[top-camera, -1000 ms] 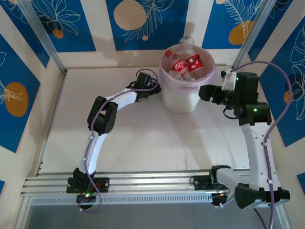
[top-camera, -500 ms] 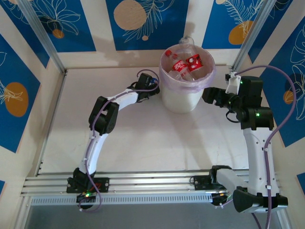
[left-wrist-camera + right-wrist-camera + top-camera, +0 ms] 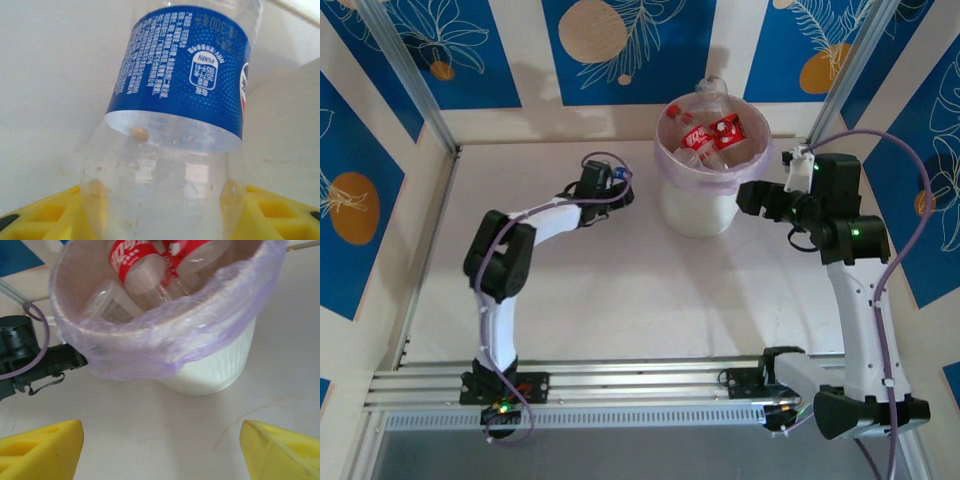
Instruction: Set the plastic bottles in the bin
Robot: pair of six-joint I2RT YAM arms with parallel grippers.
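In the top view the left gripper [image 3: 616,181] reached out over the white table [image 3: 620,290] to the left of the bin [image 3: 695,215], near it but apart from its wall. It was closed on the blue-labelled bottle [image 3: 180,100]. In the left wrist view the bottle's clear, rounded body sat between the two yellow fingers [image 3: 45,217] and pressed against both, with its blue band further out from the camera. The frames did not show whether the bottle rested on the table or hung above it. The bin stood at the far middle of the table, close to the back wall, and its rim was wrapped in the lilac bag [image 3: 165,350], which folded down over the white wall. Inside it lay the red-labelled bottles [image 3: 710,133], tilted against one another. Beside them, in the right wrist view, a plain clear bottle [image 3: 107,302] leaned against the near inner side. The right gripper [image 3: 748,195] hung just to the right of the bin, pointed toward it and not touching it. Its yellow fingertips [image 3: 42,447] stood wide apart at the bottom corners of the right wrist view, with nothing between them but bare table. In that same view the black end of the left arm [image 3: 30,360] showed to the left of the bin, near its wall.
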